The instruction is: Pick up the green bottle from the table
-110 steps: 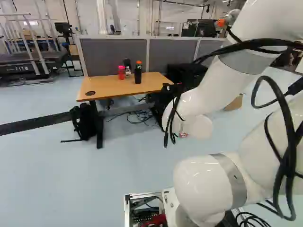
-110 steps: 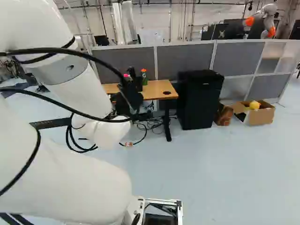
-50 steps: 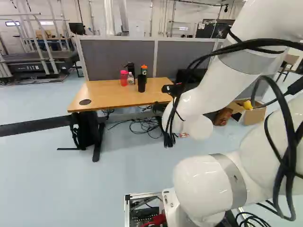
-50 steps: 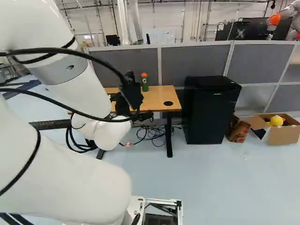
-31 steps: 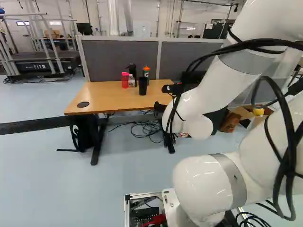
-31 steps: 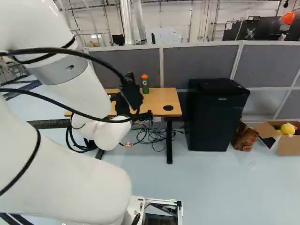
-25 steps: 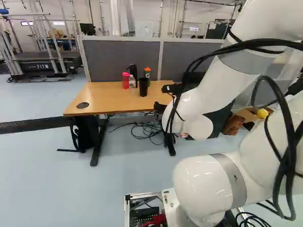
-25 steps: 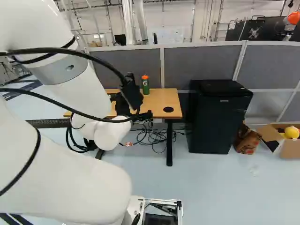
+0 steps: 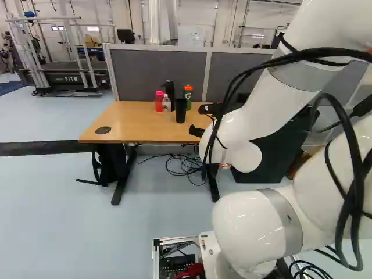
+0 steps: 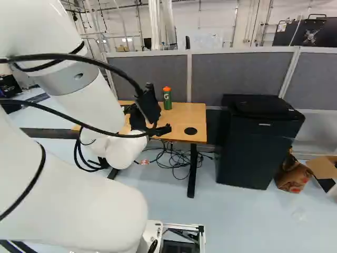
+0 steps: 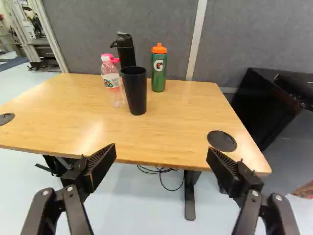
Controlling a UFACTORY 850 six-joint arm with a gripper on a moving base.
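My pincer [image 10: 162,129], spread wide, faces the wooden table [image 11: 171,137]. Left of its black tumbler [image 11: 135,90] stands a clear plastic bottle [image 11: 112,83], label printed, mostly hiding a pink bottle [image 11: 116,60]. Behind the tumbler: right, the orange-capped green bottle [image 11: 159,78], white emblem showing; a black flask [image 11: 126,51], base hidden.

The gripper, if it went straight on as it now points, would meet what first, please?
Probably the near edge or top of the wooden table, which lies ahead of the open gripper, nearer than the black cup, though depth is unclear.
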